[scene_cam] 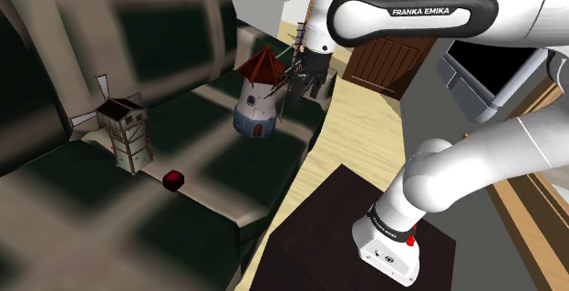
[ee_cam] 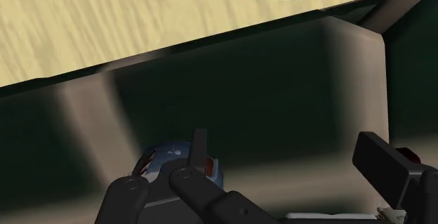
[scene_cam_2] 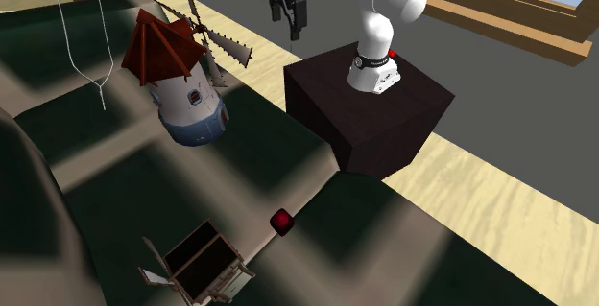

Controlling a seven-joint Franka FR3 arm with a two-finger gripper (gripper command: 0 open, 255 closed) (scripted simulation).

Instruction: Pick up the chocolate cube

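The chocolate cube [scene_cam: 173, 180] is a small dark red block lying on the dark green and beige sofa seat [scene_cam: 228, 161]. In the second exterior view the cube [scene_cam_2: 281, 221] rests near the seat's front edge. My black gripper [scene_cam: 305, 84] hangs high above the sofa, beside the windmill model and far from the cube. Seen from the second exterior view, the gripper [scene_cam_2: 292, 14] points down over the gap between sofa and stand. In the wrist view the gripper [ee_cam: 284, 142] is open, its fingers wide apart with nothing between them.
A white and blue windmill model with a red roof [scene_cam: 258, 93] [scene_cam_2: 178, 83] stands on the sofa close to the gripper. A small wooden tower house [scene_cam: 126, 134] [scene_cam_2: 197, 266] stands beyond the cube. The dark stand [scene_cam_2: 370, 112] sits on the wooden floor [scene_cam: 365, 125].
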